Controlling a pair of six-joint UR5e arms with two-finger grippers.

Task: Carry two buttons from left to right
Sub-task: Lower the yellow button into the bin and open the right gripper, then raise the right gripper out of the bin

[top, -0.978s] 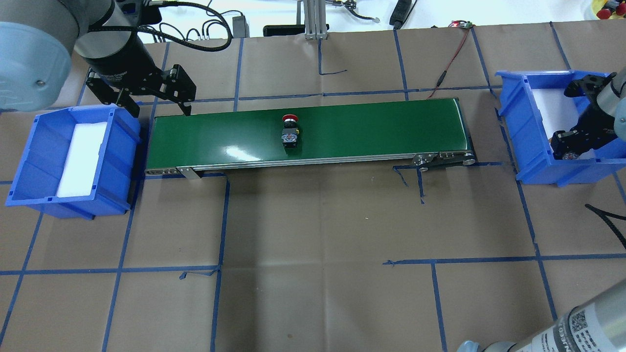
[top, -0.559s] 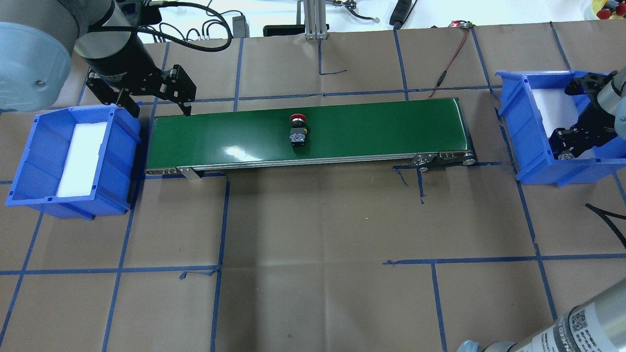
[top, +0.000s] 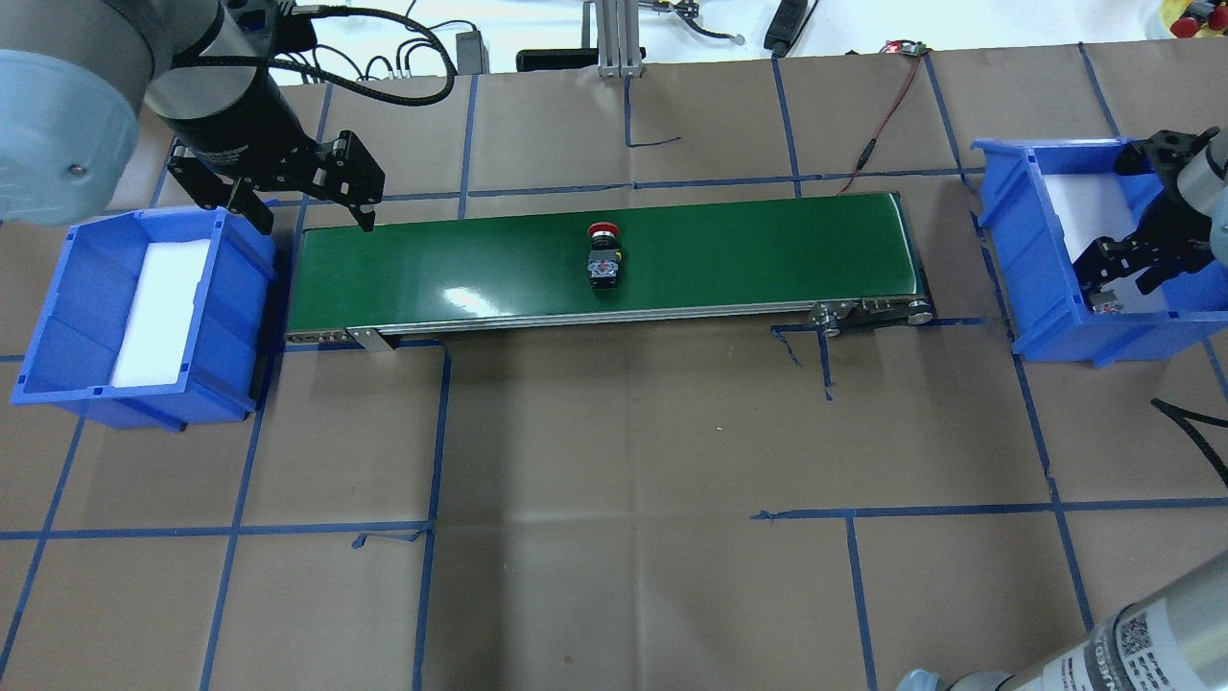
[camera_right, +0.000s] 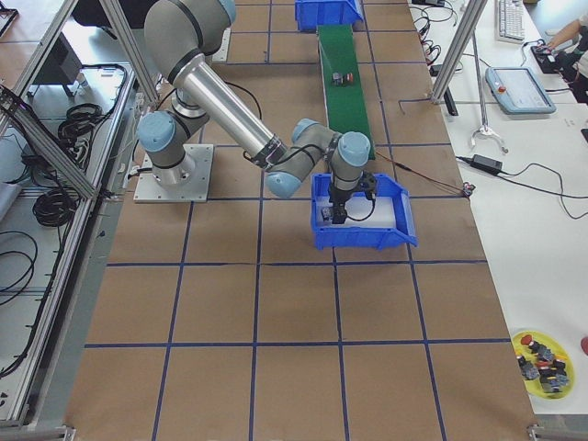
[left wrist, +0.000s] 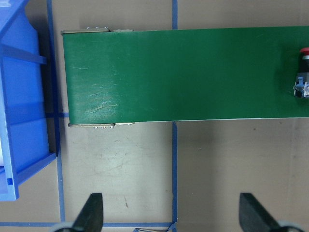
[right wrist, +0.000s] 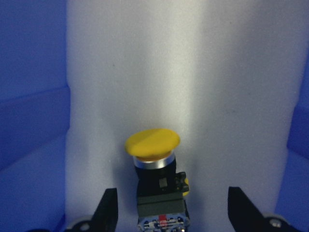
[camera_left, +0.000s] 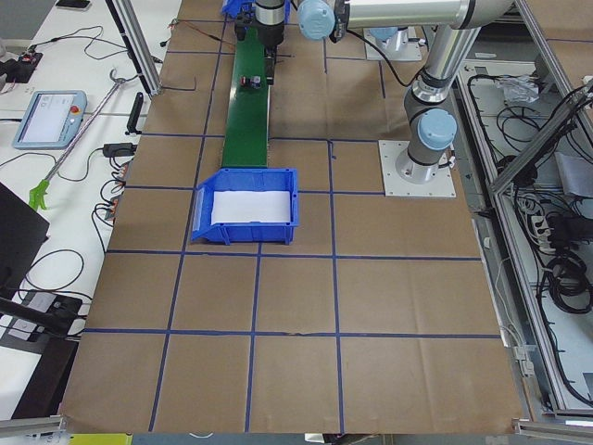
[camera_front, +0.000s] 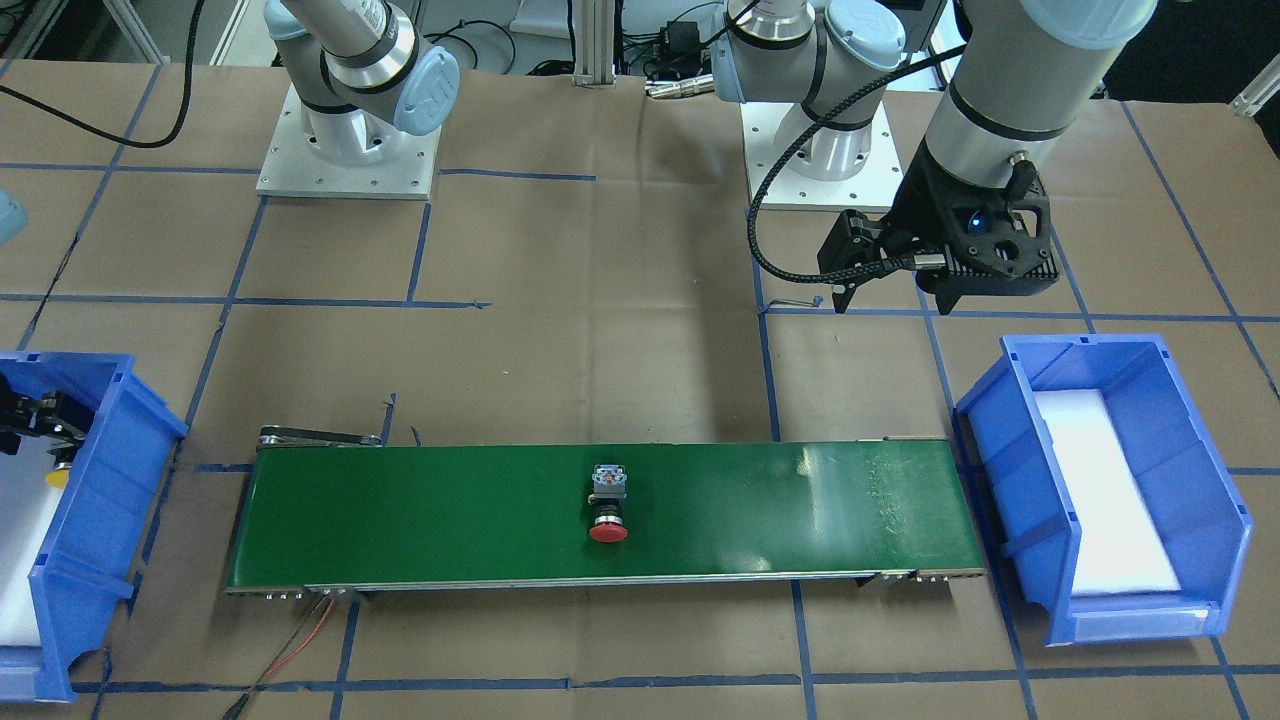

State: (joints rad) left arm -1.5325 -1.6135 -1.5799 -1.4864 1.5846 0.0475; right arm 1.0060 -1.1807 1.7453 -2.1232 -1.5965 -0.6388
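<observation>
The red button (top: 602,257) lies on its side about midway along the green conveyor belt (top: 767,245). Its red cap points away from the robot and its black-and-grey switch body points toward the robot. Nothing touches it.

The yellow button (right wrist: 153,145) lies on the white foam pad (right wrist: 193,72) inside the right blue bin (top: 1034,288). The right tool (right wrist: 175,212) is down inside that bin with its fingers (right wrist: 108,210) spread. One finger stands on each side of the switch body, with a clear gap between each finger and the body, so the tool grips nothing.

The left tool (top: 315,221) hangs above the left end of the belt, close to the left blue bin (top: 58,317). Its fingers (left wrist: 91,212) are spread wide and it holds nothing. In the left wrist view the belt's left end and a corner of the bin lie below it, and the red button shows at the picture's right edge.

The left bin holds only a white foam liner (top: 158,312). The belt and both bins sit on the desk (top: 624,480), which is covered in brown paper crossed by blue tape lines.
</observation>
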